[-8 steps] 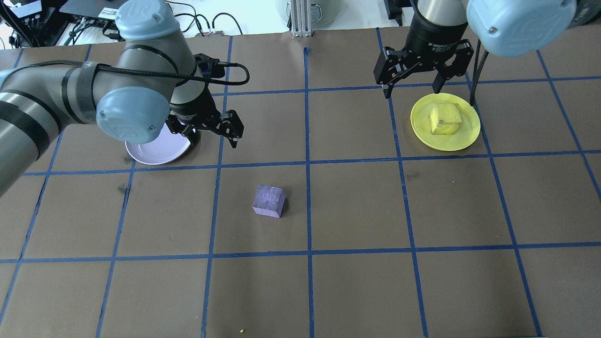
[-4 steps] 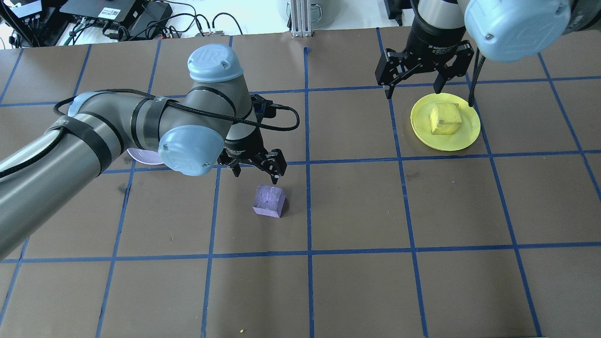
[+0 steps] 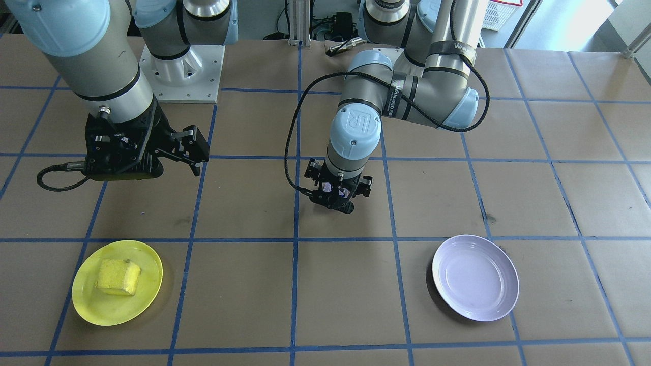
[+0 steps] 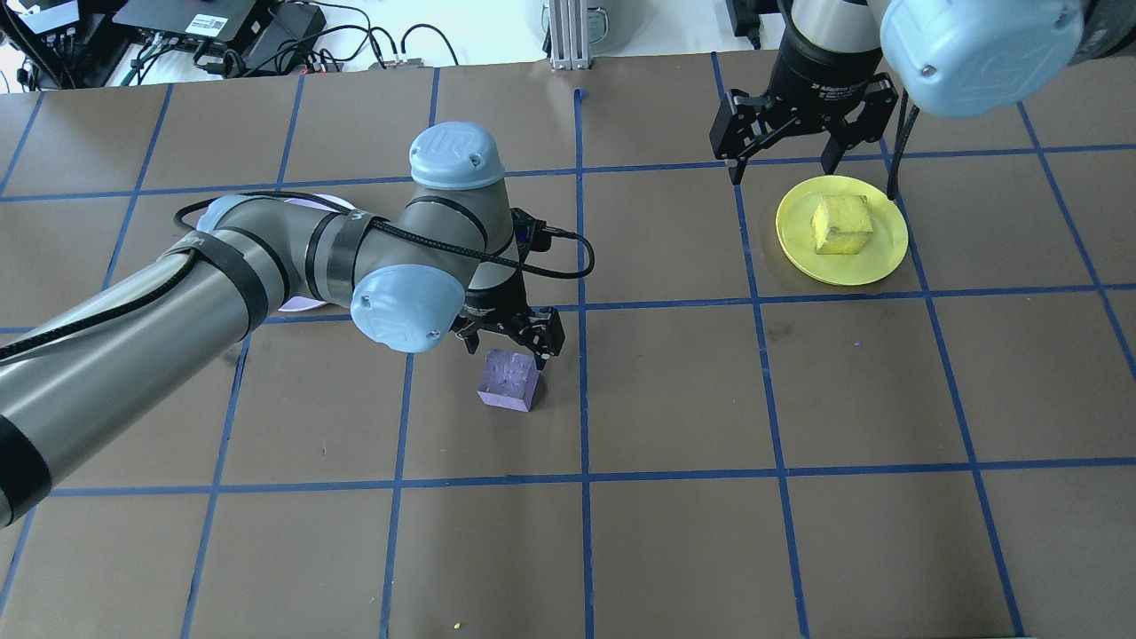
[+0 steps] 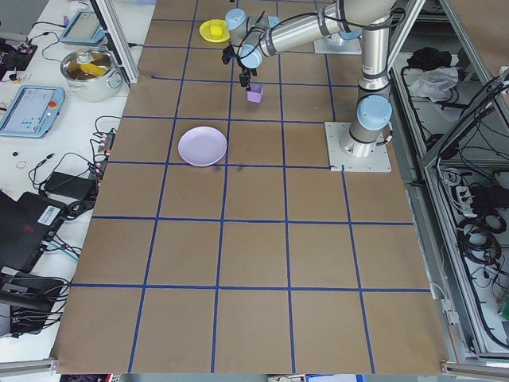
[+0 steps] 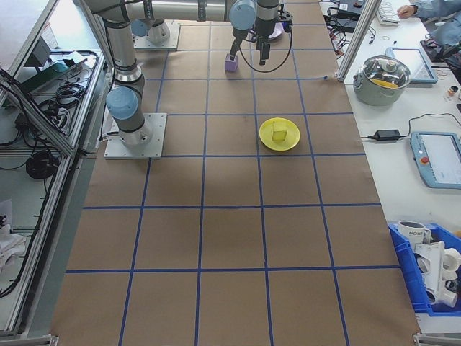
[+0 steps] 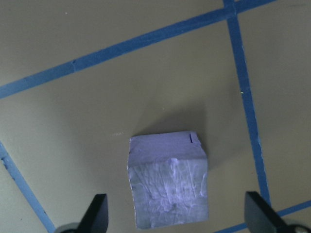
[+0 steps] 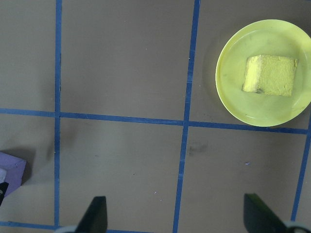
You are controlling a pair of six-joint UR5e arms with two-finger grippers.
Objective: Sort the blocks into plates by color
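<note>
Roughly half done: the rough yellow foam cube (image 4: 841, 224) sits in the round yellow plate (image 4: 879, 264). I hold my left hand (image 4: 508, 342), fingers apart, just above the purple cube (image 4: 508, 379), which lies on the brown surface (image 4: 799, 399), not yet gripped. The glossy lavender plate (image 3: 475, 277) waits empty. My right hand (image 4: 781, 169) hangs spread near the yellow plate.

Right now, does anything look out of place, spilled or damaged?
Nothing stands out. The purple block sits off its lavender plate under the open left gripper; the yellow block already lies in the yellow plate.
</note>
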